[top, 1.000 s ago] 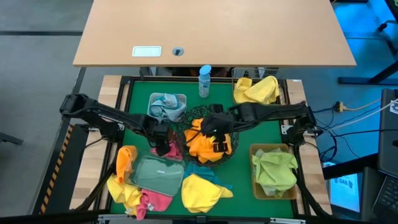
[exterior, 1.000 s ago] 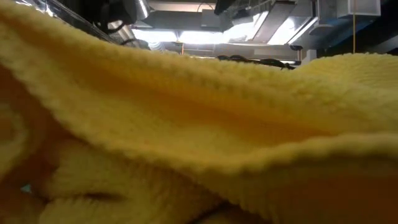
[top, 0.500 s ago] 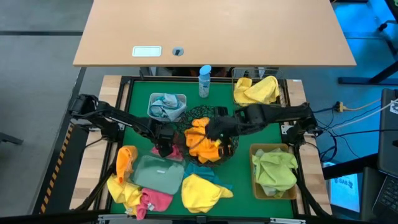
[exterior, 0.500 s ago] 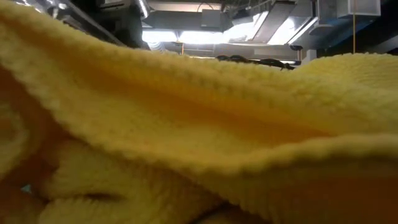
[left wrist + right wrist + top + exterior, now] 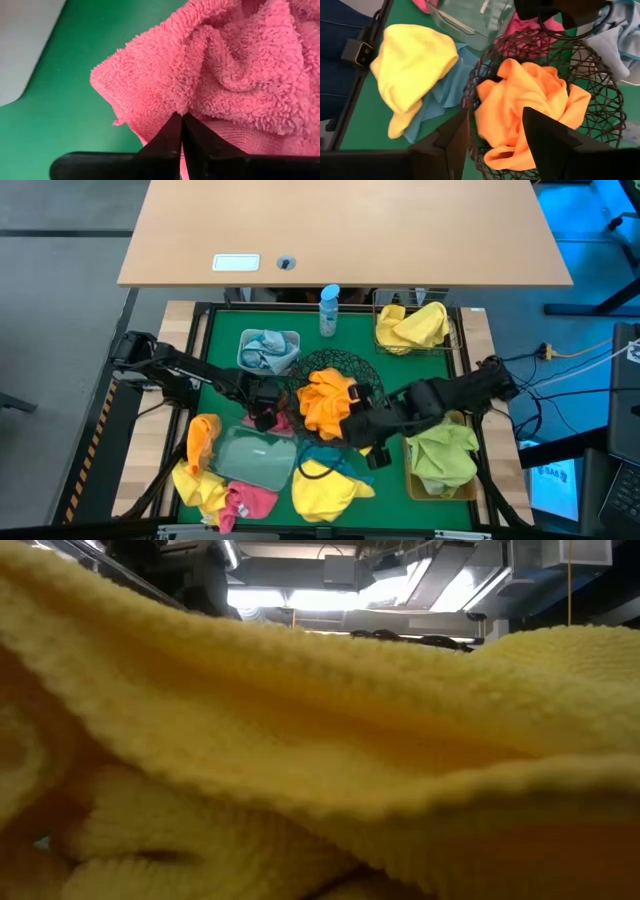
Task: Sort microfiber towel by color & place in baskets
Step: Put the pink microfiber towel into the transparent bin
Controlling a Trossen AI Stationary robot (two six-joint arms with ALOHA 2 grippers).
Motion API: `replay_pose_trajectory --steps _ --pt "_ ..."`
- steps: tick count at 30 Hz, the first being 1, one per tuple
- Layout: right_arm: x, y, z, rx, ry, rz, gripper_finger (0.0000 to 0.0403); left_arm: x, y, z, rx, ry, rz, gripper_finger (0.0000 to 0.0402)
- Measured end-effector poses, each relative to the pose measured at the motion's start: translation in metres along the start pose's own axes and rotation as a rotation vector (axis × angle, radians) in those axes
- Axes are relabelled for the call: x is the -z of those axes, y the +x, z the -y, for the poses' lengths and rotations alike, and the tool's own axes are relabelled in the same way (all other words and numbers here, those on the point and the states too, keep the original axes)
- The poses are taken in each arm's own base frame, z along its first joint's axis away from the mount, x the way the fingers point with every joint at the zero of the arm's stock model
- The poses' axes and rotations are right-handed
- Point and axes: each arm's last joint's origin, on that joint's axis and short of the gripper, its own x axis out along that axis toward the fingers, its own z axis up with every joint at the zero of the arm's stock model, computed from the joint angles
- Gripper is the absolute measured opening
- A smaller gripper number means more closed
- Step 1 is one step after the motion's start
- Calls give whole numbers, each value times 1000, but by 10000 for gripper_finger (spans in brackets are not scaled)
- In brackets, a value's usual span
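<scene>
Green-topped desk, all five containers on it.

Tan rectangular bin, right near side: light green towels heaped in it.
Clear plastic tray, left near side: nothing visible inside; it lies over loose towels, an orange one and a yellow one at its left, a pink one at its near edge.
Round black wire-mesh bowl, centre: one orange towel bunched in it.
Square wire basket, far right: yellow towel spilling over the rim.
White rectangular tub, far left of centre: grey-blue towels.

Loose on the desk near the front: yellow towel on a teal one.

Left tool sits between tray and bowl, clenched on the edge of a pink towel lying on the green surface.
Right tool hovers at the bowl's near rim, fingers spread, released, holding nothing; the orange towel lies just beyond its tips.

Low view filled by yellow towel.
</scene>
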Motion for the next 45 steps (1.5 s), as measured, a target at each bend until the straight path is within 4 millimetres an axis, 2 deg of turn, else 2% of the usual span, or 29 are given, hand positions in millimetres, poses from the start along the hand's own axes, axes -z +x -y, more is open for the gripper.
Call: replay_pose_trajectory --steps 3,15,25,36,40,45 --pt "0 -1 -6 19 3 5 186 -2 -8 0 2 -1 10 2" --pt "2 -5 -23 19 6 14 186 -14 -74 -3 126 -40 216 0" --pt "2 -5 -27 19 39 20 186 -15 -161 -17 300 -70 465 0" --pt "11 29 -33 31 25 -57 186 2 -265 -30 556 -5 727 0" --pt "14 41 -36 9 39 -70 186 12 -290 -28 644 33 768 0" --pt "17 53 -40 -13 37 -77 186 23 -307 -23 755 100 752 0"
